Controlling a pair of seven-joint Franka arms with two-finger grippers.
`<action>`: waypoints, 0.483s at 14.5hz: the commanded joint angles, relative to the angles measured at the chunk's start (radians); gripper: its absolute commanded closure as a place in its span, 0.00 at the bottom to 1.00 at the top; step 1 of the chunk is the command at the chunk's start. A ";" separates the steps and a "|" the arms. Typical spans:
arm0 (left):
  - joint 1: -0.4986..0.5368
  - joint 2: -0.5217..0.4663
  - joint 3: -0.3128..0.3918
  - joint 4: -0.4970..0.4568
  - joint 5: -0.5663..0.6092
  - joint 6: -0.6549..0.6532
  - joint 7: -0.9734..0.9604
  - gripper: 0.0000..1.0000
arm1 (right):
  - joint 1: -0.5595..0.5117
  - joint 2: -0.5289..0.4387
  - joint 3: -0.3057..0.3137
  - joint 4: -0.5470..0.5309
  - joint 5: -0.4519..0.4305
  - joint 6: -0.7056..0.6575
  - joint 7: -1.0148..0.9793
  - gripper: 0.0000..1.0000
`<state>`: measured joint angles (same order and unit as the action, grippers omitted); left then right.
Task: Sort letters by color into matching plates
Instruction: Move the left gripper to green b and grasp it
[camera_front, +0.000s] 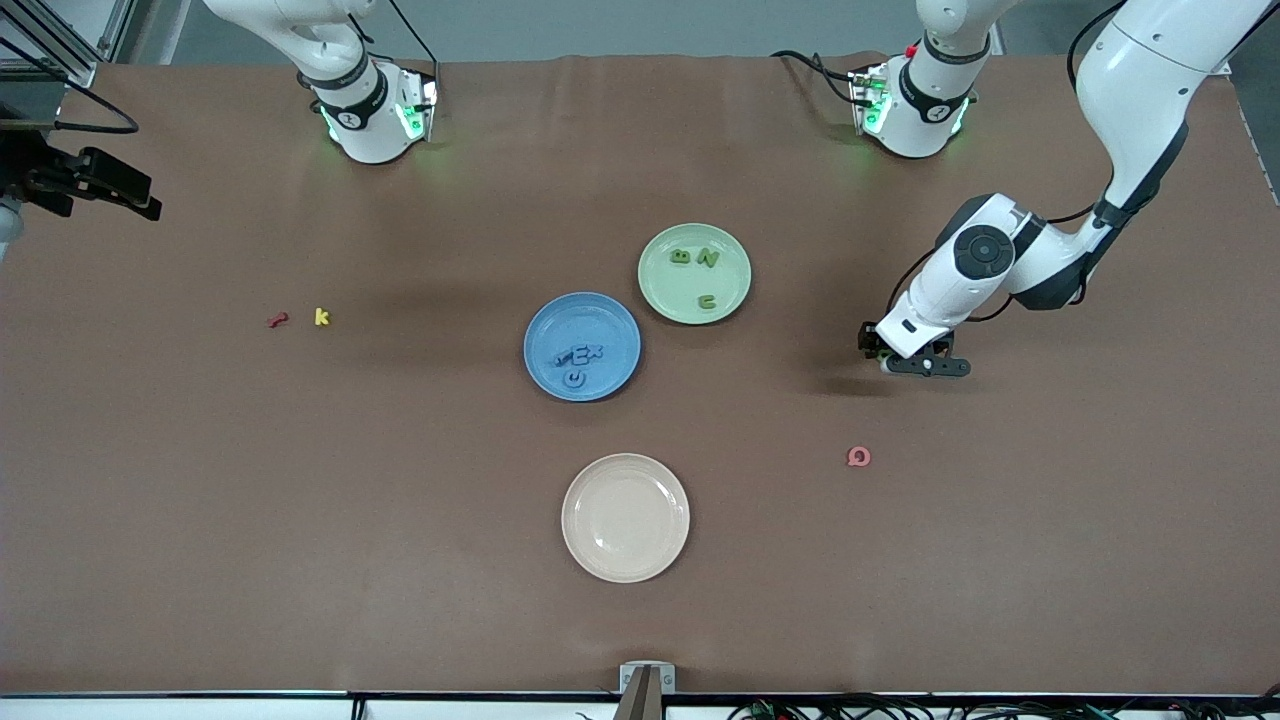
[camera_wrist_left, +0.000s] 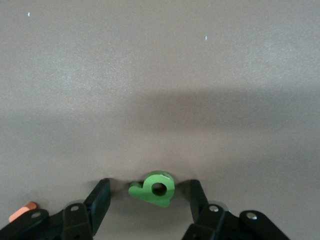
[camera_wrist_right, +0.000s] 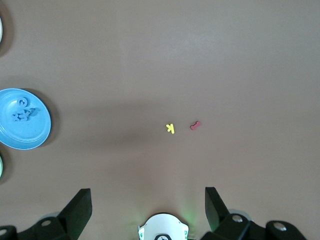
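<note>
Plates first: front view shows the blue plate (camera_front: 582, 346) at seven o'clock of the green plate (camera_front: 694, 273), left gripper (camera_front: 925, 364) low over the table; left wrist view shows its jaws open around the light, rigid green b (camera_wrist_left: 155, 189), best pinched across its bowl; right wrist view shows the right gripper (camera_wrist_right: 148, 205) open, waiting

Blue letters (camera_front: 578, 361) overlap, partly illegible

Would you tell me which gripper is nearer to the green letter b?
Left. The left gripper straddles the green letter b on the table; the right gripper waits high near its base.
</note>
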<state>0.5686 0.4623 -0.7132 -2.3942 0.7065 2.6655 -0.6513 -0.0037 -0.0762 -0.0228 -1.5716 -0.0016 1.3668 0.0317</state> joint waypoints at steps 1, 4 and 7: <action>0.010 0.004 -0.006 0.000 0.028 0.013 -0.030 0.39 | 0.005 -0.036 -0.011 -0.038 0.021 0.021 0.014 0.00; 0.010 0.006 -0.006 0.001 0.028 0.013 -0.038 0.55 | -0.002 -0.037 -0.011 -0.038 0.025 0.028 0.014 0.00; 0.010 0.004 -0.006 0.003 0.028 0.013 -0.041 0.71 | -0.002 -0.047 -0.011 -0.038 0.025 0.038 0.014 0.00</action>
<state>0.5697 0.4566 -0.7178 -2.3895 0.7066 2.6689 -0.6680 -0.0045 -0.0801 -0.0303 -1.5720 -0.0009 1.3824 0.0320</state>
